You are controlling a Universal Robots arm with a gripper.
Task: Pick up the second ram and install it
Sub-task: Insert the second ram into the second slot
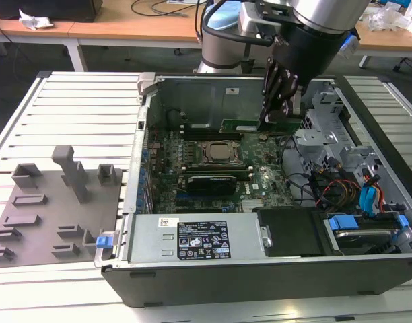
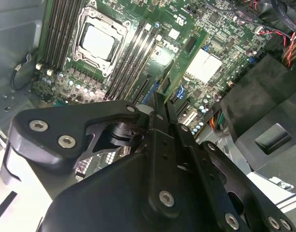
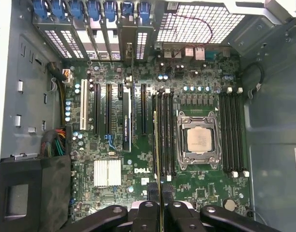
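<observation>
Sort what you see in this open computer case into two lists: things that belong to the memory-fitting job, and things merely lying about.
Job:
second ram, held in the gripper
memory slots

Lying about:
processor socket
grey parts tray
drive cables

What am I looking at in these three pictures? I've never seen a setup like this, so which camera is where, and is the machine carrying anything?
This is a robot arm working over an open computer case lying on its side on a slatted metal table. The exterior view is taken from a camera off the arm and shows the whole scene. Both wrist views come from cameras riding on the arm, looking past its end effector down at the green motherboard with its square silver processor socket. The end effector is shut on the second ram, a long thin green strip; in the first wrist view you see it edge-on above the slots beside the socket. It hangs above the board, not yet seated. A grey holder tray lies on the table at the exterior view's left.
</observation>
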